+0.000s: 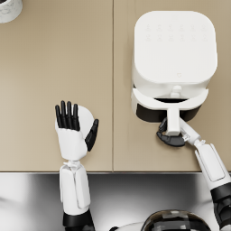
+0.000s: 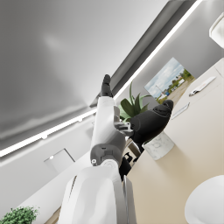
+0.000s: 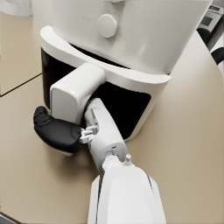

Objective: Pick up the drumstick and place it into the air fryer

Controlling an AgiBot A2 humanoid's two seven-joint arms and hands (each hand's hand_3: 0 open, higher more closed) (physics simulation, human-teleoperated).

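Across the tan tabletop [image 1: 54, 67] you have no drumstick in view, your right hand [image 1: 170, 135] curls around the air fryer [image 1: 173, 49] drawer's handle [image 1: 173, 121], and your left hand [image 1: 74, 124] hovers open, empty.

A beige countertop [image 1: 54, 67] sits under light strips [image 2: 52, 129], beside a wall picture [image 2: 168, 78].

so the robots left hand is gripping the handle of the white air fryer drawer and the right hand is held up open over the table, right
Not quite: the sides are swapped. In the head view the right hand grips the white air fryer drawer's handle, and the left hand is held up open over the beige wooden table. The right wrist view confirms the grip.
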